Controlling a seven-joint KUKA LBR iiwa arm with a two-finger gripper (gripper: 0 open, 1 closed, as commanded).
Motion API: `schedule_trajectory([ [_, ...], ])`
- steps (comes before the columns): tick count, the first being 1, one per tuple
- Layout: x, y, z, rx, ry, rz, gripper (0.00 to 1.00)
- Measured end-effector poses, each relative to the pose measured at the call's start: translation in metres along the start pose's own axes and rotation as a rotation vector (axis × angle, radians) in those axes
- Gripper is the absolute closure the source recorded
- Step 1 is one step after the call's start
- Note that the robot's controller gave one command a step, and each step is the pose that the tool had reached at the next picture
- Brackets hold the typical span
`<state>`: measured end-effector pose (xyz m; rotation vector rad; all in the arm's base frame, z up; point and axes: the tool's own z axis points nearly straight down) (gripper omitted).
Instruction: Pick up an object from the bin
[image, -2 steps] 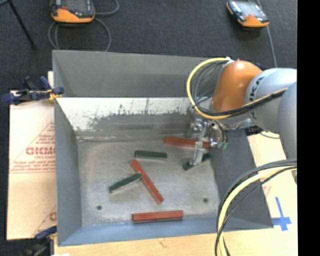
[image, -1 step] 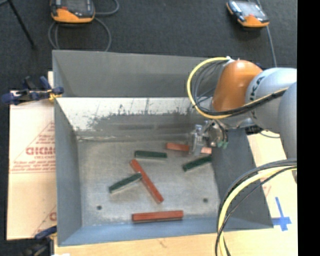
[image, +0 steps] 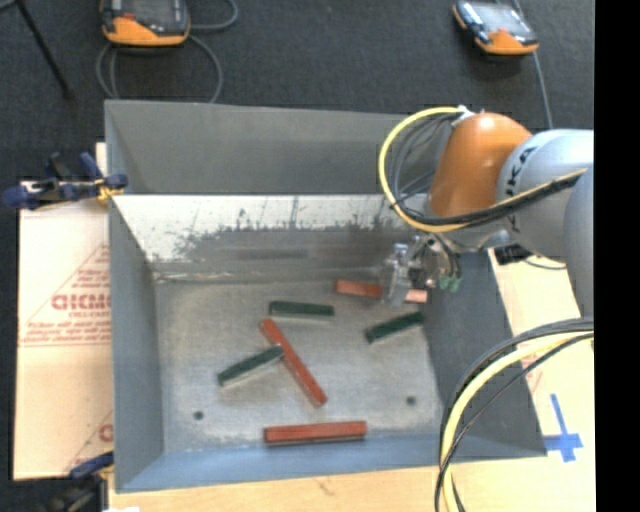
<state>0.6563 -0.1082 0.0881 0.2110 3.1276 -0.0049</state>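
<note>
- Camera view: the pincer hangs low inside the grey metal bin, beneath the arm's orange cover. Whether it is wide or narrow cannot be told.
- A long red flat bar lies at the pincer, showing on both sides of it; contact is unclear.
- A tilted dark green flat bar lies just in front of the pincer.
- Farther left of the pincer lie a second green bar and a long slanted red bar touching a third green bar.
- A long red bar lies well apart, towards the front.
</note>
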Motion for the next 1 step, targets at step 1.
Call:
schedule_trajectory([
  [1,-0.0039,-0.0011,-0.1022,-0.001,-0.007,0.0,1.0],
])
